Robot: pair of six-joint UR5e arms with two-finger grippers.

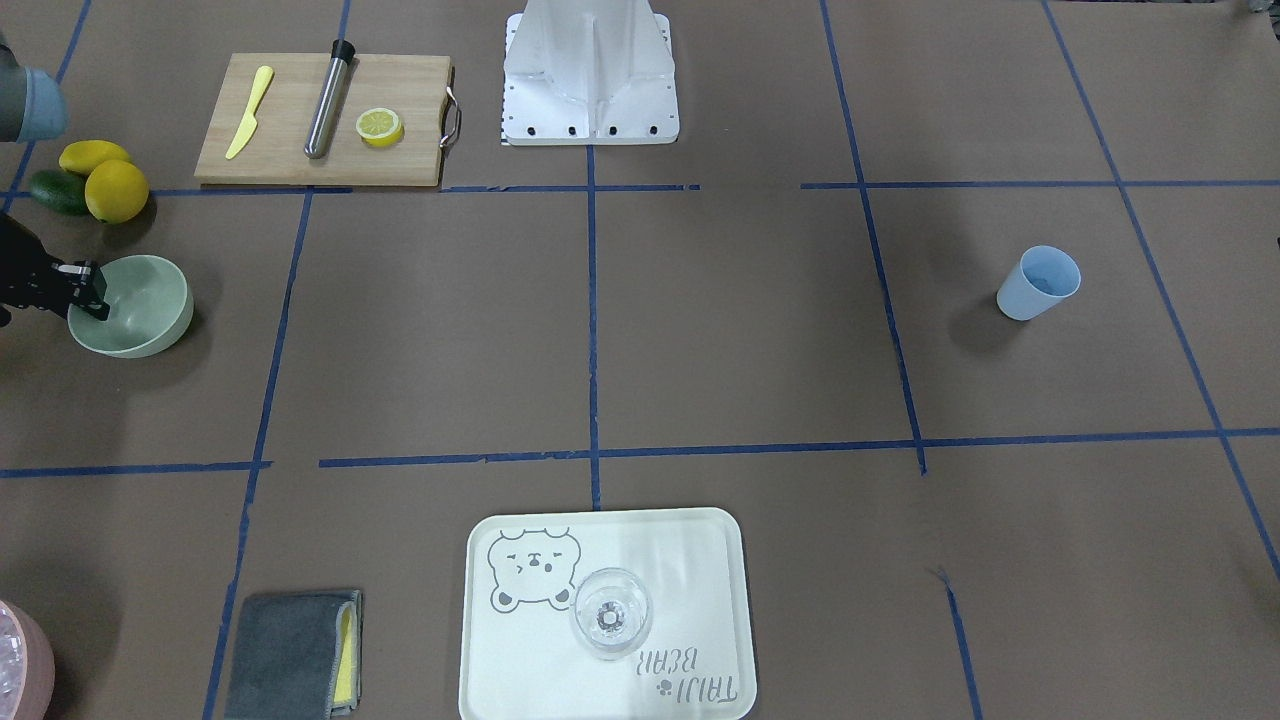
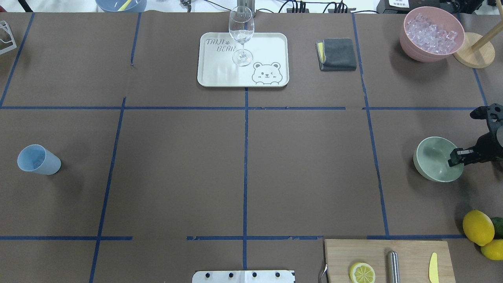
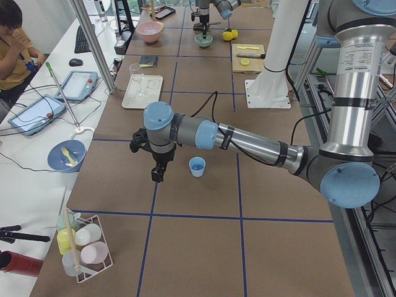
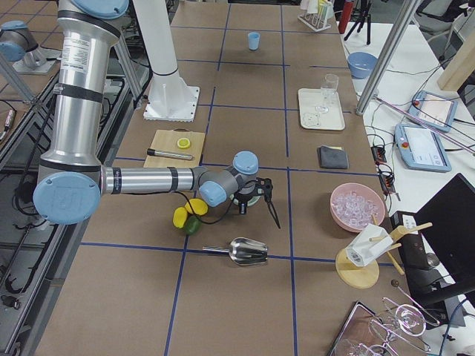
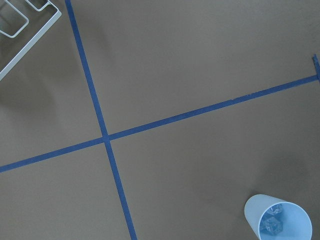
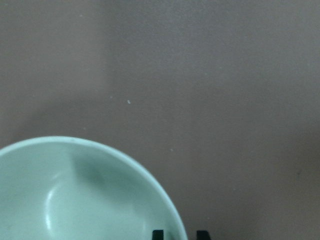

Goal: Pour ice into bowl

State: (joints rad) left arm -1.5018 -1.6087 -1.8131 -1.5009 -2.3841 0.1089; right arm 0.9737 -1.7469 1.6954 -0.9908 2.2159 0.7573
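Pinching the bowl's (image 2: 434,158) rim, the right gripper (image 2: 456,157) tilted it; left gripper was empty, but whether open or closed was unclear.

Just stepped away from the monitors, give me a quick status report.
Right gripper fingers straddle the bowl rim. Left gripper hangs beside the blue cup, empty, whether open or closed unclear. Ice in cup, bowl empty. Path between clear.

Robotics lab: taped-grid table (image 2: 177,177), a person's tablets (image 3: 77,83).
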